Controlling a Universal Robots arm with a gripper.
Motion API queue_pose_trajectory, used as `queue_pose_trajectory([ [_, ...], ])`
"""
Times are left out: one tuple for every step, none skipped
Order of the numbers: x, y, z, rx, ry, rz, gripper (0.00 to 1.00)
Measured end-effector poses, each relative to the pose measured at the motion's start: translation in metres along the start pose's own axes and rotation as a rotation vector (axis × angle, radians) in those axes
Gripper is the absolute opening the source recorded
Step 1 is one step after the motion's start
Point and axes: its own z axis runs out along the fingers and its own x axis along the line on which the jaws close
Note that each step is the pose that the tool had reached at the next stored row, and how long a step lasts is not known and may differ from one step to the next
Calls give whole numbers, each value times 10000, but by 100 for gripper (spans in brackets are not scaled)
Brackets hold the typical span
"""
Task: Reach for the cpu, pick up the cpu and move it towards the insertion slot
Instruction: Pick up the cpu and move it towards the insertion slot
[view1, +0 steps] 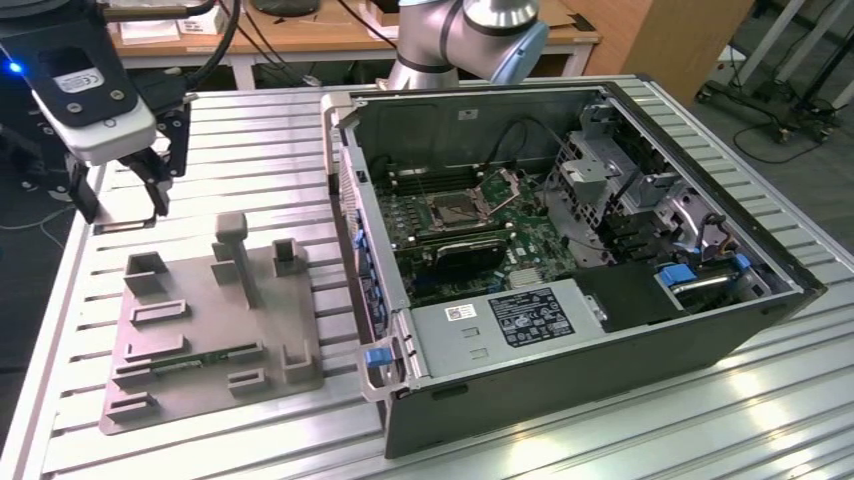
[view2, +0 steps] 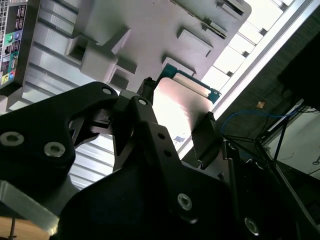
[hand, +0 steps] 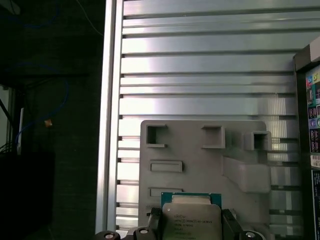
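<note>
Clearly lifted, the small square cpu (hand: 191, 220) shows a silvery metal lid with a green rim and sits clamped edge to edge between the black fingers of the claw (hand: 192, 226). It hangs over the slatted metal desk (view1: 601, 440), near one end of the grey plastic tray (view1: 200, 300). Well apart, toward the exterior view's right, the open computer case (view1: 441, 390) holds the insertion slot (view1: 451, 210), a dark square socket on the green motherboard. The case's raised side wall stands between them. The claw points downward.

cpu (hand: 191, 220): silvery top, teal-green rim | claw (view1: 127, 208): black | tray (hand: 200, 165): plain grey | motherboard (view1: 527, 235): green | table (hand: 200, 65): silver, ribbed
</note>
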Motion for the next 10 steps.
queue_pose_trajectory([
  [-15,0,0,0,0,0,55],
  [-32,0,0,-1,-1,1,55],
  [-49,0,0,-1,-1,1,55],
  [-63,0,0,-1,-1,1,55],
  [-77,0,0,-1,-1,2,55],
  [-91,0,0,-1,-1,3,55],
  [-107,0,0,-1,-1,3,55],
  [-122,-1,-1,-1,-1,3,55],
  [-138,0,-1,0,-1,4,55],
  [-152,-1,-1,-1,-1,5,55],
])
